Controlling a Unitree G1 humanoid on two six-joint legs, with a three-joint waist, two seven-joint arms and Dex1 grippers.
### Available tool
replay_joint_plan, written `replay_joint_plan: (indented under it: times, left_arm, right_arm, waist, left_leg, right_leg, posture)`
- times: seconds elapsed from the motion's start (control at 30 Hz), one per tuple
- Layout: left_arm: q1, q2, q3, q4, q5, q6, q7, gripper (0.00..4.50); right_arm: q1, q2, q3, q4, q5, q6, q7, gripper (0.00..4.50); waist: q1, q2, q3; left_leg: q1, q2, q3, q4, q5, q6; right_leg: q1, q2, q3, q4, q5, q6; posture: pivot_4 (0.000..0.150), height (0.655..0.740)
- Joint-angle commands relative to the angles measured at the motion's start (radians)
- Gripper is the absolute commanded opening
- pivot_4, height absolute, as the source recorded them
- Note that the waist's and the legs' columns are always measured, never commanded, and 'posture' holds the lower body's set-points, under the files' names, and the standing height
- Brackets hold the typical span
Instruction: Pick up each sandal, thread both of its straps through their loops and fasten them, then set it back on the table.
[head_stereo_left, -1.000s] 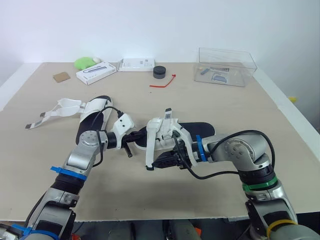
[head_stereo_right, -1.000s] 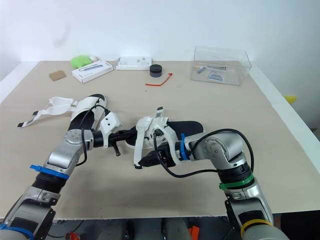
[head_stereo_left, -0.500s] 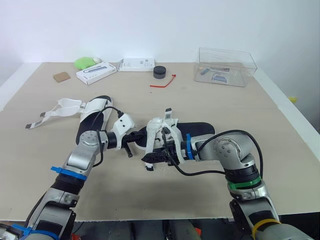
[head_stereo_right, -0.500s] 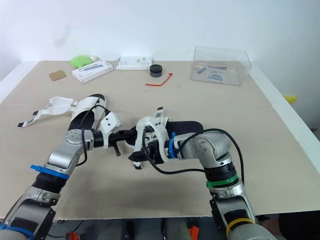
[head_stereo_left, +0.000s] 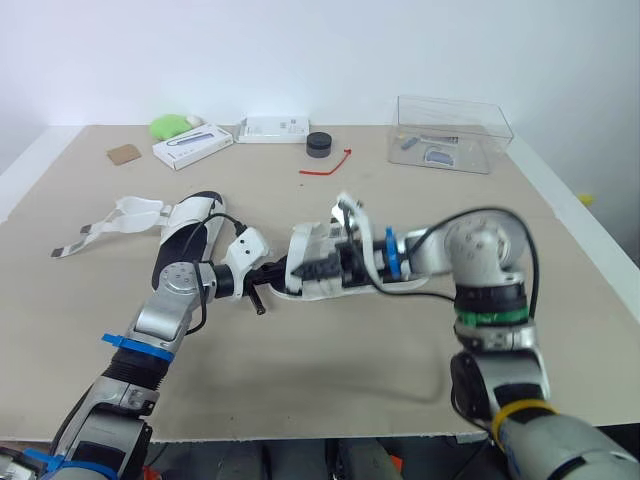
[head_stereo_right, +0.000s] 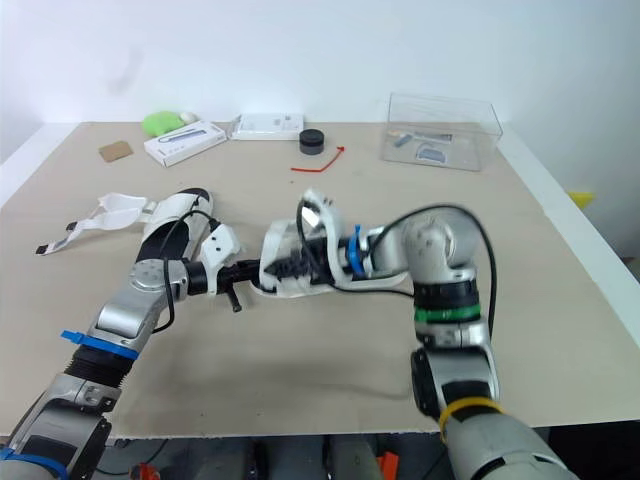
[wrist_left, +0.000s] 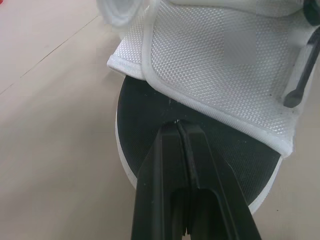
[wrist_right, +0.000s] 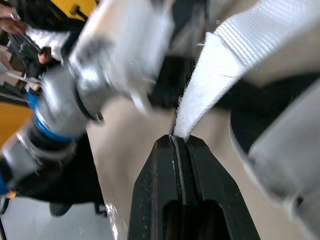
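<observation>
A white sandal with a black sole (head_stereo_left: 395, 262) lies at the table's middle. My left gripper (head_stereo_left: 272, 272) is shut, its tips (wrist_left: 178, 123) meeting the edge of the sandal's white mesh upper (wrist_left: 225, 65) over the black insole. My right gripper (head_stereo_left: 314, 268) reaches across the sandal from the right and is shut on the end of a white strap (wrist_right: 210, 85), pinched between its fingertips (wrist_right: 165, 150). A second sandal (head_stereo_left: 187, 228) lies to the left with its straps (head_stereo_left: 110, 222) spread loose on the table.
Along the back edge stand a clear plastic box (head_stereo_left: 452, 132), a black round puck (head_stereo_left: 318, 144), a red tie (head_stereo_left: 327, 166), two white boxes (head_stereo_left: 193, 145) (head_stereo_left: 272, 128), a green object (head_stereo_left: 168, 125) and a brown card (head_stereo_left: 123, 153).
My right gripper went from open to shut on the strap's end. The right arm swung up and back from the near side, carrying the hanging strap over the sandal. The left arm stayed put.
</observation>
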Motion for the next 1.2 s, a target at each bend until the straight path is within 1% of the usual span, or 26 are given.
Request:
replay_joint_plan:
  times: [0.03,0.13,0.23,0.47,0.63,0.93,1.2]
  left_arm:
    - [0.016,-0.008,-0.035,0.045,0.034,0.016,0.001,0.0]
    - [0.015,-0.013,-0.036,0.048,0.035,0.012,0.003,0.0]
    - [0.022,-0.011,-0.034,0.045,0.035,0.01,0.003,0.0]
    - [0.034,-0.002,-0.032,0.03,0.035,0.016,0.002,0.0]
    - [0.037,-0.001,-0.033,0.023,0.035,0.021,0.003,0.0]
    - [0.036,0.003,-0.035,0.023,0.038,0.021,0.0,0.0]
    - [0.037,0.009,-0.035,0.026,0.039,0.018,0.0,0.0]
  right_arm:
    - [-0.064,-0.041,0.032,0.105,-0.03,-0.056,0.054,0.04]
    - [-0.082,-0.073,0.107,0.173,-0.067,-0.102,0.105,0.04]
    - [-0.073,-0.094,0.187,0.187,-0.091,-0.128,0.155,0.04]
    - [-0.079,-0.102,0.232,0.214,-0.107,-0.121,0.213,0.04]
    - [-0.095,-0.09,0.202,0.263,-0.111,-0.084,0.211,0.04]
    - [-0.156,-0.055,0.087,0.402,-0.128,-0.043,0.165,0.04]
    - [-0.166,-0.03,0.019,0.432,-0.136,-0.008,0.122,0.04]
  waist:
    - [0.001,0.0,0.0]
    - [0.001,0.0,0.0]
    - [0.001,0.0,0.0]
    - [0.001,0.0,0.0]
    - [0.001,0.0,0.0]
    - [0.001,0.0,0.0]
    - [0.0,0.001,0.0]
  left_leg:
    - [-0.001,0.0,-0.001,0.0,0.0,0.0]
    - [-0.001,-0.002,0.0,0.0,0.0,0.0]
    - [-0.002,-0.003,0.0,0.0,0.0,0.0]
    - [-0.002,-0.003,0.0,0.0,0.0,0.0]
    - [-0.002,-0.003,-0.001,0.0,0.0,0.0]
    - [-0.002,-0.003,0.0,0.0,0.0,0.0]
    - [-0.002,-0.003,0.0,0.0,0.0,0.0]
  right_leg:
    - [0.0,0.0,0.0,0.0,0.001,-0.002]
    - [0.0,-0.002,0.0,0.0,0.001,-0.002]
    - [0.0,-0.004,0.0,0.0,0.002,-0.001]
    - [0.0,-0.004,-0.001,0.0,0.002,0.0]
    - [0.0,-0.004,-0.001,0.0,0.002,-0.001]
    - [0.0,-0.004,-0.001,0.0,0.002,-0.001]
    - [0.0,-0.004,0.0,0.0,0.002,-0.001]
  posture:
    - [0.15,0.74]
    - [0.15,0.74]
    - [0.15,0.74]
    - [0.15,0.74]
    - [0.15,0.74]
    - [0.15,0.74]
    - [0.15,0.74]
